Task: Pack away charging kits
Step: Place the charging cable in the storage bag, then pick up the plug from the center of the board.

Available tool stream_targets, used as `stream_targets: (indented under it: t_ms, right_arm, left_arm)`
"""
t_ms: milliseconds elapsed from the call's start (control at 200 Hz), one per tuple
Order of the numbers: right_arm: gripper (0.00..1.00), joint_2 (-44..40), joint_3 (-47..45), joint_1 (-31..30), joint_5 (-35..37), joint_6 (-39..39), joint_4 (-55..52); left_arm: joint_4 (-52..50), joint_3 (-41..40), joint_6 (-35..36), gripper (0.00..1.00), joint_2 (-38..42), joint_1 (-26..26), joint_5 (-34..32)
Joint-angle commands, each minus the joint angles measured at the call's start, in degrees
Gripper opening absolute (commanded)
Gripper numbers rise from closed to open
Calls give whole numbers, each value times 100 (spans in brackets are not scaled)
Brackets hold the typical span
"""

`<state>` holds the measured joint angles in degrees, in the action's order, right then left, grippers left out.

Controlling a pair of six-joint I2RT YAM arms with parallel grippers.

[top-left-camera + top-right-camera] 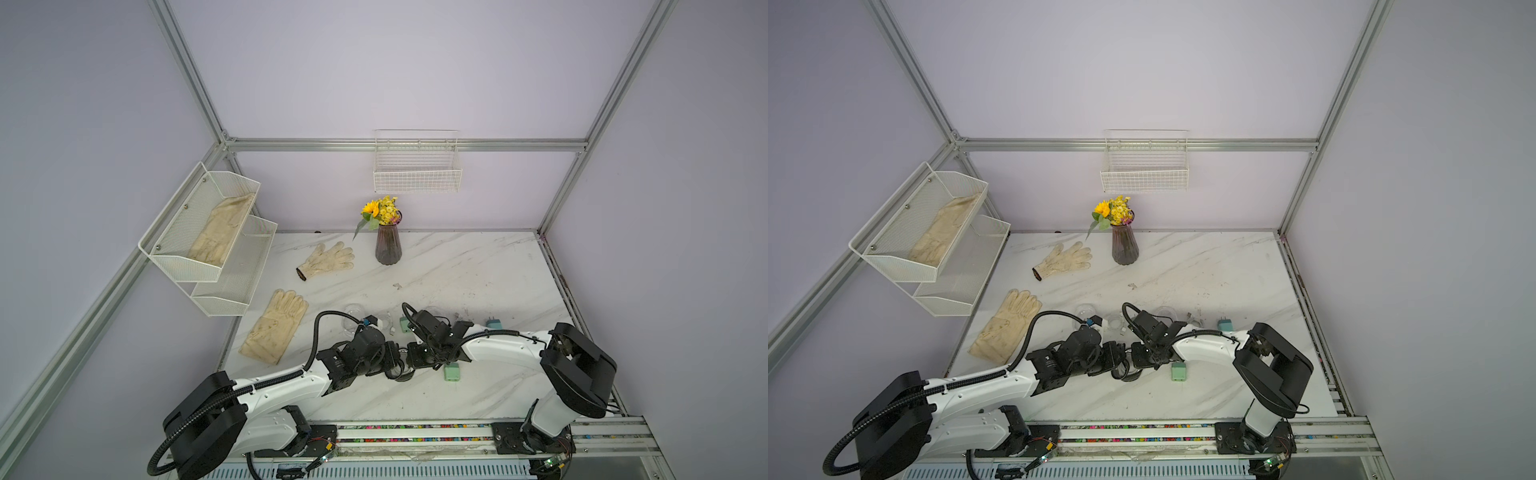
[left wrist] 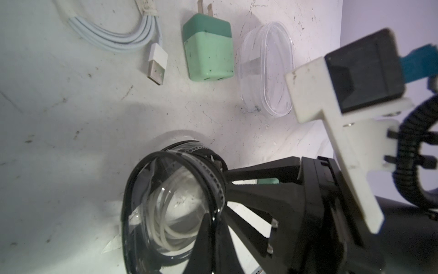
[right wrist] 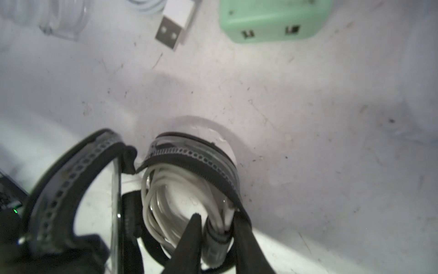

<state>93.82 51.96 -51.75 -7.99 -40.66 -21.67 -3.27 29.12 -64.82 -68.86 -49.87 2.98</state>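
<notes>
Both grippers meet at the table's front middle over an open clear case point(image 1: 401, 372) point(image 2: 142, 189) with a black zipper rim. My left gripper point(image 1: 394, 360) point(image 2: 213, 237) is shut on the case's edge. A coiled white cable point(image 3: 166, 197) point(image 2: 163, 227) lies inside it. My right gripper point(image 1: 409, 360) point(image 3: 215, 223) has one finger on each side of that coil and is partly open. A mint adapter point(image 1: 452, 371) point(image 1: 1178, 371) lies just right of the grippers. Behind them lie another mint adapter point(image 2: 208, 52) point(image 3: 272, 19), a loose white cable point(image 2: 118, 38) and a teal-blue adapter point(image 1: 493, 322) point(image 1: 1225, 324).
An empty clear case point(image 2: 265, 68) lies beside the far mint adapter. Two cream gloves point(image 1: 276, 326) point(image 1: 328, 259) lie at the left. A flower vase point(image 1: 387, 245) stands at the back. A wire basket point(image 1: 417, 178) hangs on the back wall, and a mesh shelf point(image 1: 199, 266) on the left wall.
</notes>
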Motion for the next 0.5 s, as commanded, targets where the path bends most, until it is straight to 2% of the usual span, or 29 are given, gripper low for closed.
stream_targets:
  t_ms: [0,175,365,495]
  right_arm:
    - [36,-493,246,11,85,-112,-252]
    - [49,-1250,349,14,234,-326,-696]
    - [73,-1910,-156,59,947,-750,-1642]
    - [80,-2221,-547,59,1204,-1118,-1967]
  left_arm:
    - [-11,150,197,0,-83,38,15]
    - [-60,312,214,0,-281,38,122]
    - [-5,414,163,0,-407,38,210]
    - [9,453,145,0,-400,31,216]
